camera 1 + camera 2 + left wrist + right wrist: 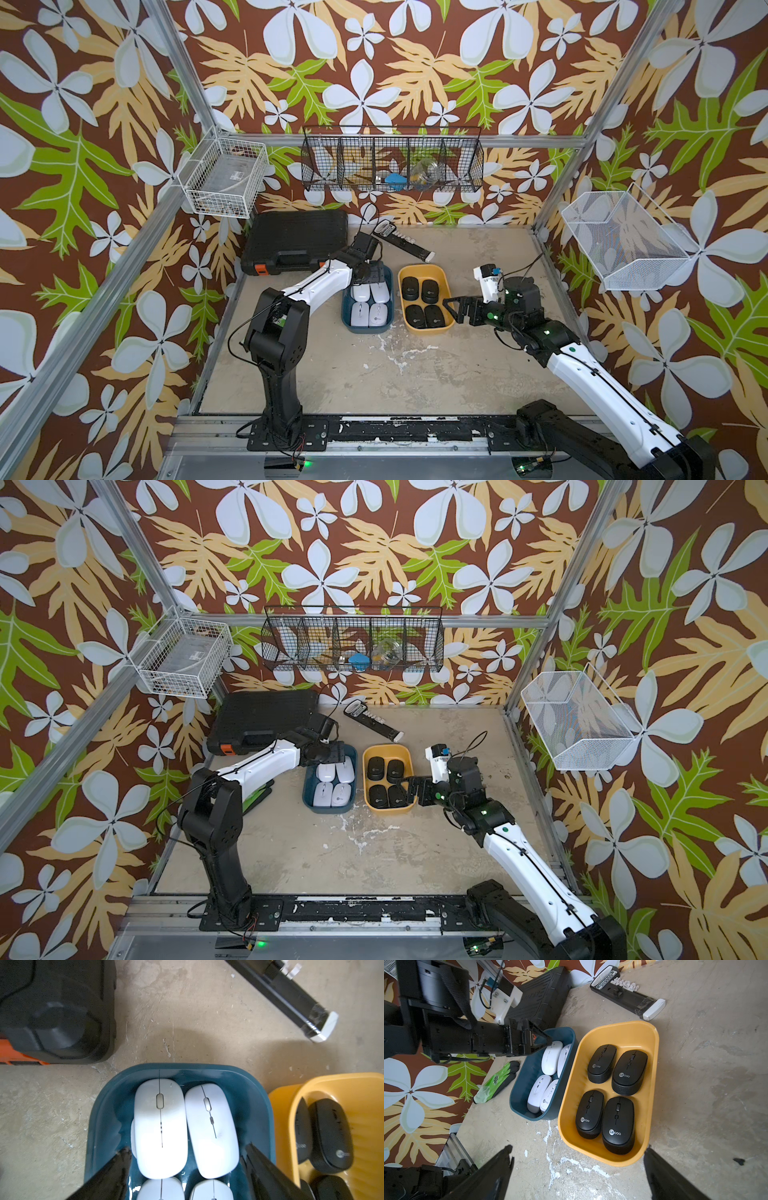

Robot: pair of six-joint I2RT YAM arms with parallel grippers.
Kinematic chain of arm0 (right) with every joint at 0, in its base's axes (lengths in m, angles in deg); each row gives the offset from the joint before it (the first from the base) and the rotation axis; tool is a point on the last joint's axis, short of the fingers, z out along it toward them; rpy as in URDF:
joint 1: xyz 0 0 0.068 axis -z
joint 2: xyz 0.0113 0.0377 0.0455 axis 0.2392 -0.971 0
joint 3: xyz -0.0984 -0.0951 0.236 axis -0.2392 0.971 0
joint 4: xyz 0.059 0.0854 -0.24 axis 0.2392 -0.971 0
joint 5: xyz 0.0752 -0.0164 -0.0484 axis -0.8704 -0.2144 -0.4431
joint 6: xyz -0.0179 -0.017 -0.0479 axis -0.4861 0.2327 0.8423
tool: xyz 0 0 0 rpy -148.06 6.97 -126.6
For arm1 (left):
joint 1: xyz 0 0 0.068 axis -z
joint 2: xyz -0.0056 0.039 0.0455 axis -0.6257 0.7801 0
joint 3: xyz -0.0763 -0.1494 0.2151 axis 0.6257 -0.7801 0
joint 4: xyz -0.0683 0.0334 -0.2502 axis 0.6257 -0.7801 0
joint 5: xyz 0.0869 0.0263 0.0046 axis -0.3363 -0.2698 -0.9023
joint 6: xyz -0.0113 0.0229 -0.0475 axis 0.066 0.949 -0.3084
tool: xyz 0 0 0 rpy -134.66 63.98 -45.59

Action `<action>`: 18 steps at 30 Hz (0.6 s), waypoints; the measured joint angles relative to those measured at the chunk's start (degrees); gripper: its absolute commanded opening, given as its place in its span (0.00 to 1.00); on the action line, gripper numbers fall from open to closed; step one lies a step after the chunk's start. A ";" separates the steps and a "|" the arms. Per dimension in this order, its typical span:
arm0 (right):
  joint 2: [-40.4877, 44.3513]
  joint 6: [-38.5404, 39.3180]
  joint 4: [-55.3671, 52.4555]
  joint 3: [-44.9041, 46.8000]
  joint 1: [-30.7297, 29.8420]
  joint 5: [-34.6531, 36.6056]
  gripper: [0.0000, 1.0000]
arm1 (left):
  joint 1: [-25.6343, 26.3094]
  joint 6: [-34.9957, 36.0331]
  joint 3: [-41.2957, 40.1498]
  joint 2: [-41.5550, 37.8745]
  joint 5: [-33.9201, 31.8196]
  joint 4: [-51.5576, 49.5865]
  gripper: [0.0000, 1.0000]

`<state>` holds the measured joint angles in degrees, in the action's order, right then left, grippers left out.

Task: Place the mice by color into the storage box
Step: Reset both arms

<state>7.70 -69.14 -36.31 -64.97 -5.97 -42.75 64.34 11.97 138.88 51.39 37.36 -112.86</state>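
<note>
4 white mice (161, 1126) lie 2 by 2 in the blue bin (255, 1088). 4 black mice (617, 1124) fill the yellow bin (618, 1030) just beside it. The left gripper (187, 1150) hangs over the white mice, jaws wide apart, holding nothing. The right gripper (577, 1148) is spread fully and empty by the yellow bin. A black case (295, 241) lies behind the bins.
</note>
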 measured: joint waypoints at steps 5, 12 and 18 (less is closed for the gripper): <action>-0.42 1.66 -0.68 -0.81 0.00 2.23 1.00 | -0.02 0.00 -4.79 -12.94 2.58 2.40 0.96; -0.72 9.33 0.17 -1.64 2.56 16.00 1.00 | -0.15 4.96 -20.76 -41.38 0.26 17.66 1.00; 0.15 13.99 7.06 4.94 8.13 31.82 1.00 | -3.08 11.72 -38.93 -55.34 -11.41 32.68 1.00</action>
<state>7.85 -55.15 -29.25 -60.03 2.16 -10.93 61.26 23.68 99.95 -3.95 25.95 -80.19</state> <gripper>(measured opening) 0.997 0.997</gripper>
